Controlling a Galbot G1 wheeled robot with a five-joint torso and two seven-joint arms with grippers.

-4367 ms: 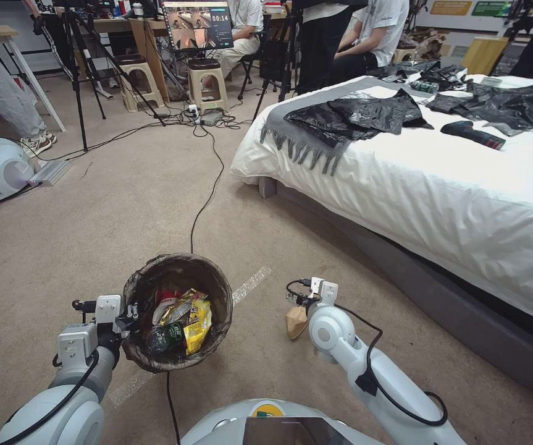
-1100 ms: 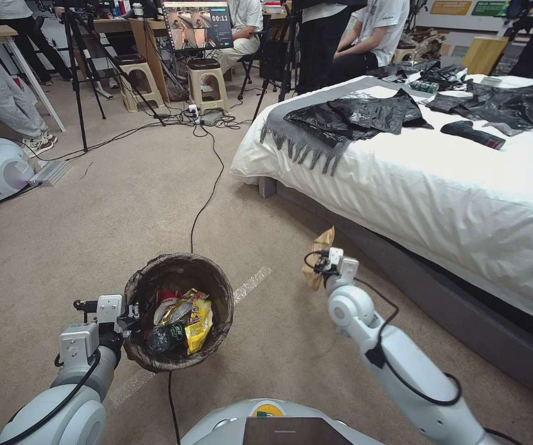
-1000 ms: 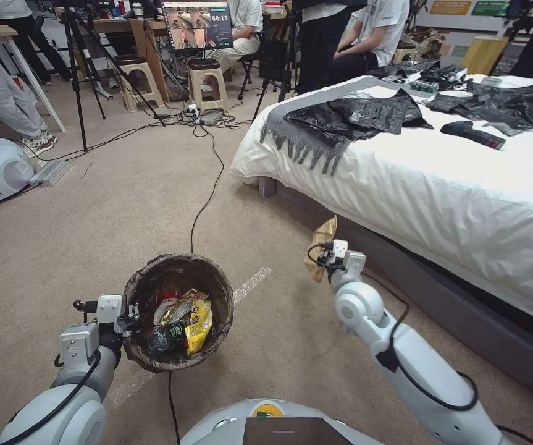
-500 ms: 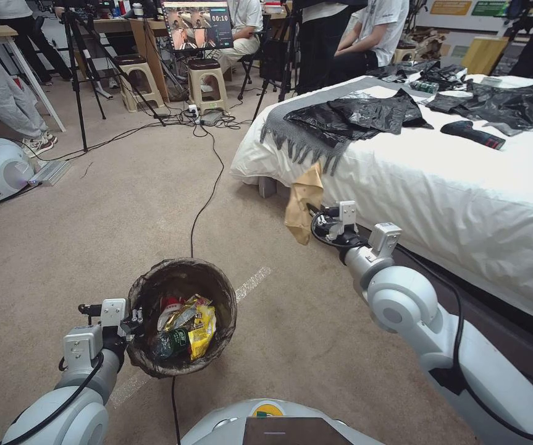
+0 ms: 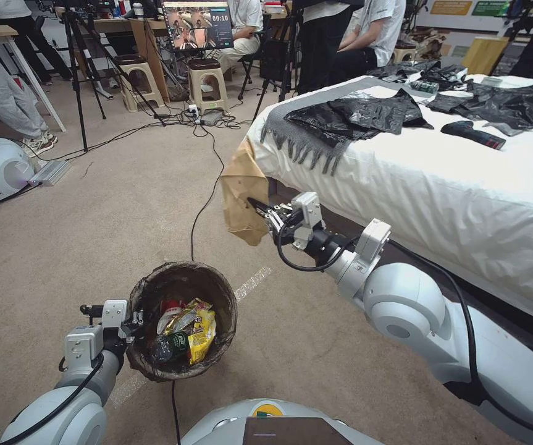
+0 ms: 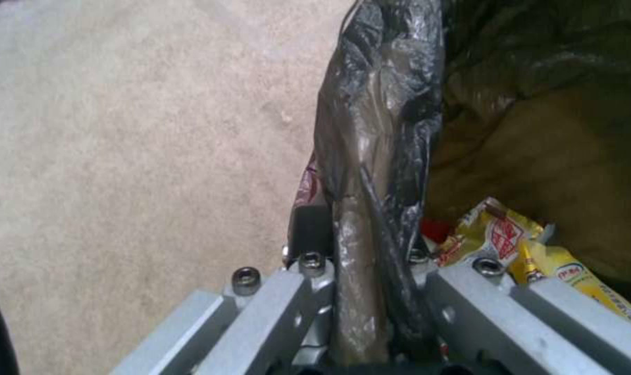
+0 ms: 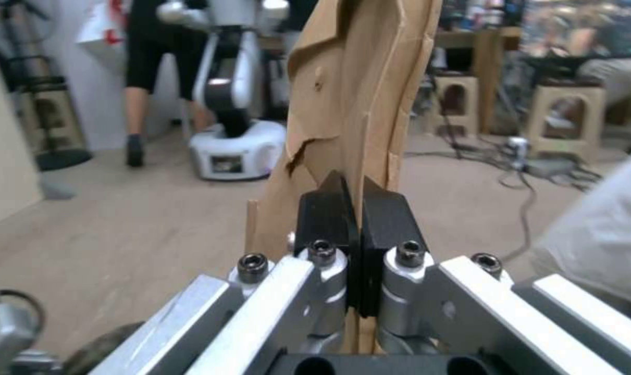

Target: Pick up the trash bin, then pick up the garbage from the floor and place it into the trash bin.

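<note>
- right pincer is clamped tight on the brown paper bag. In the right wrist view the two black pads squeeze the paper with no gap, and the bag stands up past the tips, creased and a bit torn
- pincer and bag are up in the air, well off the carpet floor. The bed with its black plastic bags is out to the pincer's right
- trash bin sits below that pincer, nearer the robot and a little left, so the bag isn't over the opening yet
- left pincer grips the bin's near-left rim. The left wrist view has its fingers pinching the dark liner and the wall between them
- inside the bin, just past the left pincer: yellow wrappers, a red packet, a small bottle
- my read: bin pickup is done, this is the carry-to-bin bit for the paper bag
- next move calls for bringing the bag back and down over the mouth before letting go. It's wide and floppy, so it could catch the rim
</note>
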